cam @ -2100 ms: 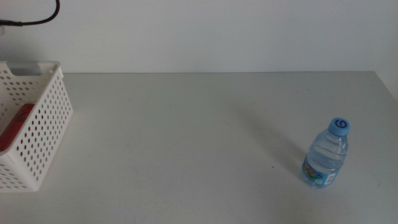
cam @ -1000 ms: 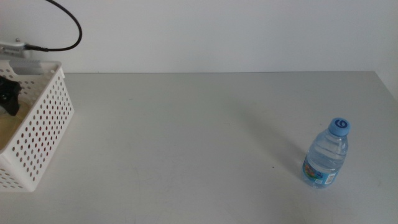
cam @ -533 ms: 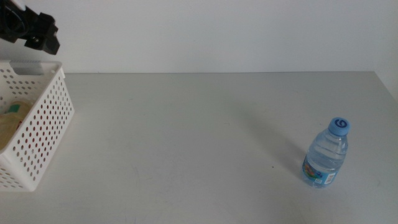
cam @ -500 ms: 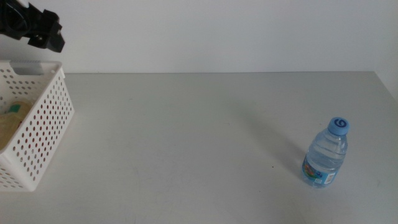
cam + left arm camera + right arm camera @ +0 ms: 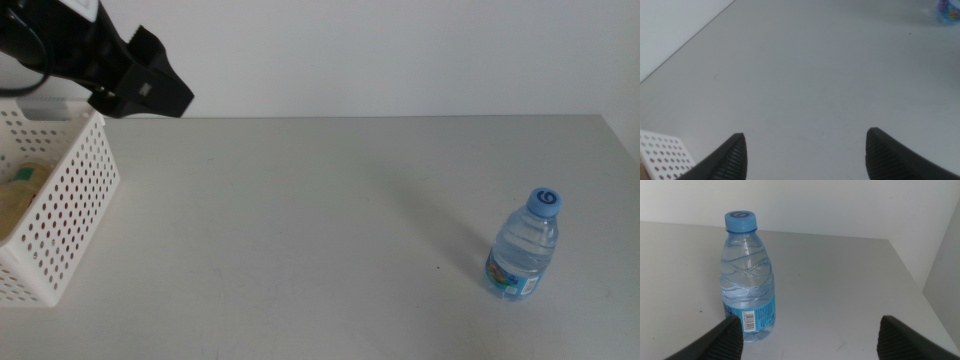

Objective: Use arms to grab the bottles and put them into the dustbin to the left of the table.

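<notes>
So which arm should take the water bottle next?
Right, I'd say. The right gripper is open and looks straight at the upright water bottle close by; the left gripper, also open, hangs above the dustbin across the table.

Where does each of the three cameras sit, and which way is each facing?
Middle view: above the table, looking forward and down; the basket at left, the water bottle at right, the left gripper above the basket.
Left wrist view: on the left arm, facing across the table; its open left gripper's fingers and a basket corner show.
Right wrist view: on the right arm, facing the upright bottle up close; the open right gripper holds still in front of it.
Shared: all three show the water bottle.
</notes>
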Available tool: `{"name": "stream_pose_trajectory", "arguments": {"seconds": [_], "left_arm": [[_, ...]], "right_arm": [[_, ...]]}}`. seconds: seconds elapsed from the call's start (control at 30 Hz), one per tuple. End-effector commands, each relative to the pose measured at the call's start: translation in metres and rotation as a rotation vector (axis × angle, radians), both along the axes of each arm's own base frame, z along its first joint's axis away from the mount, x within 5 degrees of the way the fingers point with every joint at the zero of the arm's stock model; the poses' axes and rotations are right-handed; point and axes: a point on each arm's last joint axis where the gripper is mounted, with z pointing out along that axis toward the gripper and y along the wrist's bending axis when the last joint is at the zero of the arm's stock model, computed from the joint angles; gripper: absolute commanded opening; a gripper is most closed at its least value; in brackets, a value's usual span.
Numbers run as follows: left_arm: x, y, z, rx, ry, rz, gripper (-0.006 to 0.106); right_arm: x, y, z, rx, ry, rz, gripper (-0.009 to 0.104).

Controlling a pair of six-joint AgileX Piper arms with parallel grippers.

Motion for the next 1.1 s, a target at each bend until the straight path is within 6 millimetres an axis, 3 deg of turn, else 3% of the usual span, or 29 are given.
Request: {"name": "stream_pose_trajectory", "arguments": {"seconds": [0.0, 0.2, 0.57, 0.77, 1.07], "left_arm": [[-0.018, -0.01, 0.016, -0.082, -0.116, -0.043, 0.077], [-0.051, -0.02, -0.004, -0.245, -0.291, -0.05, 0.077], [-0.11, 0.02, -0.06, -0.397, -0.338, 0.134, 0.077], [-0.12, 0.026, -0.098, -0.445, -0.339, 0.154, 0.077], [-0.122, 0.019, -0.101, -0.489, -0.343, 0.11, 0.077]], "right_arm": [[-0.001, -0.001, 0.011, -0.012, -0.109, -0.007, 0.094], [-0.001, -0.001, 0.011, -0.012, -0.109, -0.007, 0.094], [-0.001, -0.001, 0.011, -0.012, -0.109, -0.007, 0.094], [-0.001, -0.001, 0.011, -0.012, -0.109, -0.007, 0.094], [-0.001, -0.001, 0.011, -0.012, -0.109, -0.007, 0.094]]}}
